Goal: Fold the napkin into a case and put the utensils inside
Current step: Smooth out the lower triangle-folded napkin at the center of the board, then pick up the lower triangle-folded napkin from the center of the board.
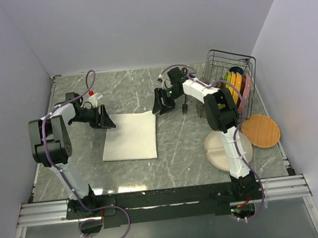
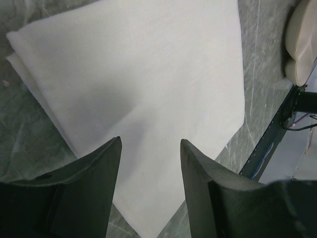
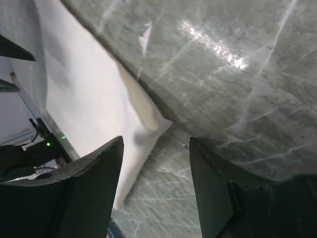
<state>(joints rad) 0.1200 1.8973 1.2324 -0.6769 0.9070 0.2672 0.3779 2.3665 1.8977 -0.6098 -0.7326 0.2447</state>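
Your left gripper [image 2: 150, 144] had its jaws spread with nothing between them, poised over the napkin [image 1: 129, 136] at its far left corner. Your right gripper [image 3: 156, 141] also stood parted and empty, and the napkin's far right corner lay just ahead of its fingertips.

We see a desk [image 1: 179, 151] with a glossy grey-green marbled top, closed in on three sides by plain pale lavender walls: a back wall [image 1: 150, 24], a left wall [image 1: 3, 83] and a right wall [image 1: 302, 54]. Aluminium rails [image 1: 155, 199] run along its near edge. A bright glare [image 3: 213, 44] streaks the polished surface.
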